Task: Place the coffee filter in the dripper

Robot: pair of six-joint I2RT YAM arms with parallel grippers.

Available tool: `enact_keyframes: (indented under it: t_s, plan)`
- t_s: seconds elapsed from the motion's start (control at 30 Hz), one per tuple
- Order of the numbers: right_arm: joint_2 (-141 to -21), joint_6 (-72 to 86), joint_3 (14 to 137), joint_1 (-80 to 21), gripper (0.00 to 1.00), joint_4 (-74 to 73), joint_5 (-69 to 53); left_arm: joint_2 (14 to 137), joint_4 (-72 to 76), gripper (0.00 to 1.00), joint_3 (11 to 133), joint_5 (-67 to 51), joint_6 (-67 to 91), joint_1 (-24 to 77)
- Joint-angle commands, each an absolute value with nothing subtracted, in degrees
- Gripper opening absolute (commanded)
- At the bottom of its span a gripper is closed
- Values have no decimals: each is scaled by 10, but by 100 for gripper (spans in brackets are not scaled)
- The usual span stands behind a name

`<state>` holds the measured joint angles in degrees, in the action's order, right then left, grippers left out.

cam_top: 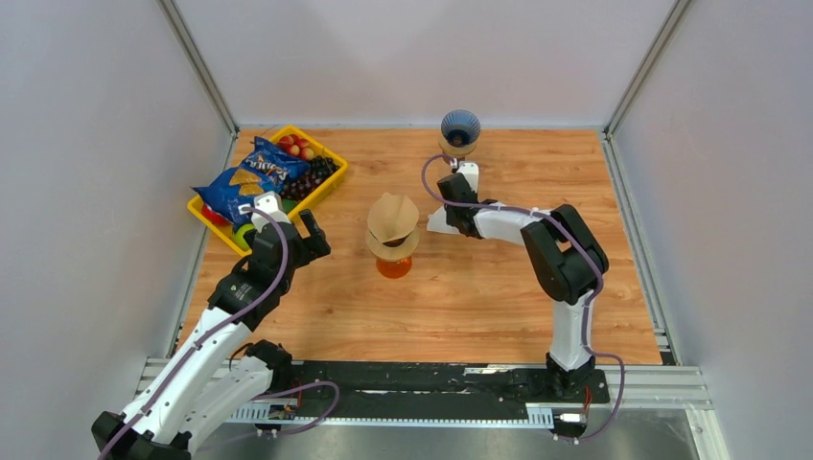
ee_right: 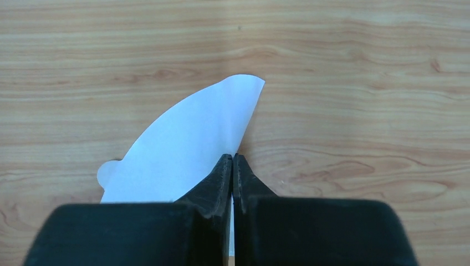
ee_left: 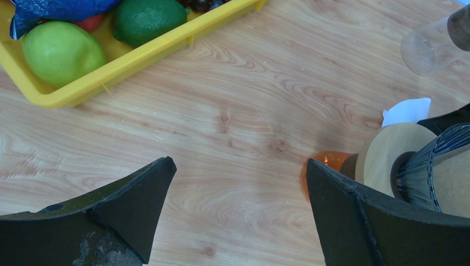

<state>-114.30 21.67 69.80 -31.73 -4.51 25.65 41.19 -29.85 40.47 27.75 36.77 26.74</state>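
The white coffee filter (ee_right: 188, 138) lies flat on the wooden table, just right of centre (cam_top: 437, 226). My right gripper (ee_right: 233, 159) is shut on the filter's right edge, and a sliver of white shows between the fingers. An open blue ribbed dripper (cam_top: 460, 126) stands on a clear glass at the back, behind the right gripper (cam_top: 458, 218). Mid-table stands a second dripper-like stand (cam_top: 393, 233) with an orange base, a wooden collar and a tan cone on top. My left gripper (ee_left: 238, 174) hangs open over bare wood just left of that stand, with nothing between its fingers (cam_top: 288, 228).
A yellow tray (cam_top: 324, 195) at the back left holds a blue chip bag (cam_top: 251, 178), a lime (ee_left: 148, 19), a green apple (ee_left: 60, 51) and other fruit. Grey walls close in the table on both sides and at the back.
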Motion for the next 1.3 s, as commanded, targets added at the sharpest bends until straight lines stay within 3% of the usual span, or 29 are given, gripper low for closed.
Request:
enact_keyframes:
  t_s: [0.0, 0.3, 0.57, 0.77, 1.1, 1.27]
  plan:
    - [-1087, 209, 679, -316, 0, -76, 245, 404, -293, 100, 412, 282, 369, 264]
    - [-963, 195, 615, -316, 0, -40, 218, 393, -293, 100, 414, 275, 370, 264]
    - [-748, 180, 476, -316, 0, -9, 185, 359, -284, 100, 406, 243, 371, 264]
    - [-543, 113, 357, -316, 0, 40, 100, 327, -238, 100, 397, 111, 345, 265]
    - [-334, 34, 264, -316, 0, 99, -156, 332, -32, 100, 377, -303, 388, 267]
    - [-304, 45, 242, -316, 0, 135, -205, 402, 21, 100, 380, -297, 401, 347]
